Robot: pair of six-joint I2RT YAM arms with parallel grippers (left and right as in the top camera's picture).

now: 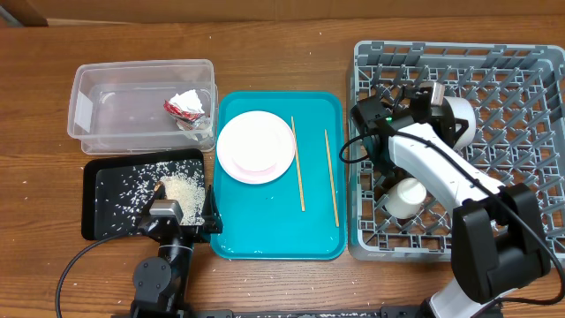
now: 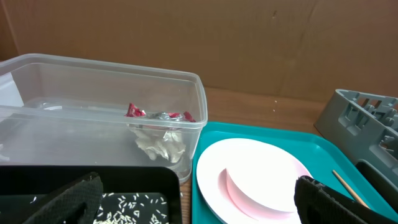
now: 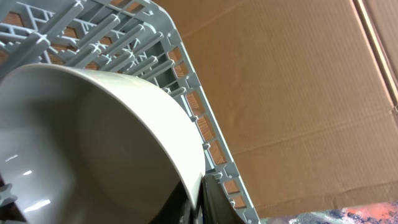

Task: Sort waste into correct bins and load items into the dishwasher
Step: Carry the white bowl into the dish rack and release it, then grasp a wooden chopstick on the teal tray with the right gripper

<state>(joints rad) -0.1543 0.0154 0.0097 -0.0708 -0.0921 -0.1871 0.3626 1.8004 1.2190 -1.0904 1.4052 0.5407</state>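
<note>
My right gripper (image 1: 439,102) (image 3: 200,202) is shut on the rim of the shiny pale bowl (image 1: 459,117) (image 3: 93,143), holding it tilted over the grey dish rack (image 1: 516,181) (image 3: 124,37). The white cup (image 1: 406,196) lies in the rack. My left gripper (image 1: 183,219) (image 2: 205,208) is open and empty, held above the right part of the black tray (image 1: 106,190) (image 2: 62,174), which holds rice (image 1: 181,187) (image 2: 130,208). The clear tub (image 1: 97,88) (image 2: 124,68) holds the red-and-silver wrapper (image 1: 184,108) (image 2: 158,114) and white tissue (image 2: 161,144). The pink plate (image 1: 256,146) (image 2: 249,174) and two chopsticks (image 1: 298,163) (image 1: 331,177) lie apart.
The plate and chopsticks lie on a large teal tray (image 1: 274,234) (image 2: 280,134) between the black tray and the rack. The right arm's white link crosses the rack's left half. A cardboard wall stands behind the wooden table. A rack corner (image 2: 360,112) shows in the left wrist view.
</note>
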